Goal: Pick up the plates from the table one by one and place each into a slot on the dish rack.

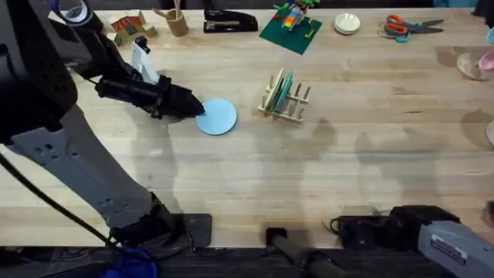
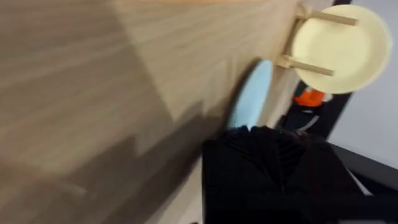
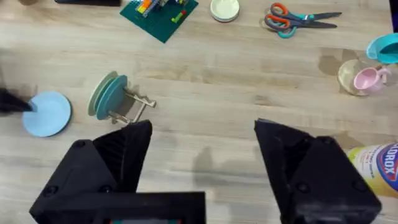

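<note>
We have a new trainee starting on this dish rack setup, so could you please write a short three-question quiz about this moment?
1. True or false: the dish rack already holds a cream plate and a teal plate.
2. Which gripper is at the light blue plate? A) left gripper B) right gripper C) neither
3. Fill in: the right gripper's fingers stand ____.

Key:
1. True. Both stand upright between the pegs.
2. A. The left gripper meets the plate's edge on the table, left of the rack; whether it has closed cannot be seen.
3. Open. The right gripper holds nothing, wide apart.
</note>
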Motion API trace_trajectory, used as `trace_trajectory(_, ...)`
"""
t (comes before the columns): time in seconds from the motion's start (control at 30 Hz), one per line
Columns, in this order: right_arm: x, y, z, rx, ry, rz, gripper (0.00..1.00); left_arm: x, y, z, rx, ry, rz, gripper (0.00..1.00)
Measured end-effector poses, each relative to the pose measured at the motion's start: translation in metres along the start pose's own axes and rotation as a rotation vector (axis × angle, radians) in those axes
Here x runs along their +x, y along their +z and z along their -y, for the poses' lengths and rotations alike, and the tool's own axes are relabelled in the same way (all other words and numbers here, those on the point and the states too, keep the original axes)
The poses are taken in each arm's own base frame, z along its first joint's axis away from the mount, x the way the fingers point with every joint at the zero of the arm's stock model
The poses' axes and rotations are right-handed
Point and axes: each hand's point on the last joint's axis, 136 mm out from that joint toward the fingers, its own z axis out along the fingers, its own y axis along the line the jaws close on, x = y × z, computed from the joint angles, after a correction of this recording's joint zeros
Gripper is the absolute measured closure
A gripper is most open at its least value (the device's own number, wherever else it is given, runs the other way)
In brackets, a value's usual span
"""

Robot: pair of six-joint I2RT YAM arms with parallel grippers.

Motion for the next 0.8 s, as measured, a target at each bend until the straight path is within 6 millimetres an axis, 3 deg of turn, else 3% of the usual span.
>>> trace_trajectory(0.3,0.0,0.0,0.0001,0.0,0.0,0.0,0.009,0.0014,0.0064,-0.0089,-0.057,-0.017,-0.03,0.96)
trace_trajectory(0.8,0.0,0.0,0.0001,0.0,0.0,0.0,0.007,-0.0005,0.0114,-0.0074,-0.069,-0.039,-0.037,0.96)
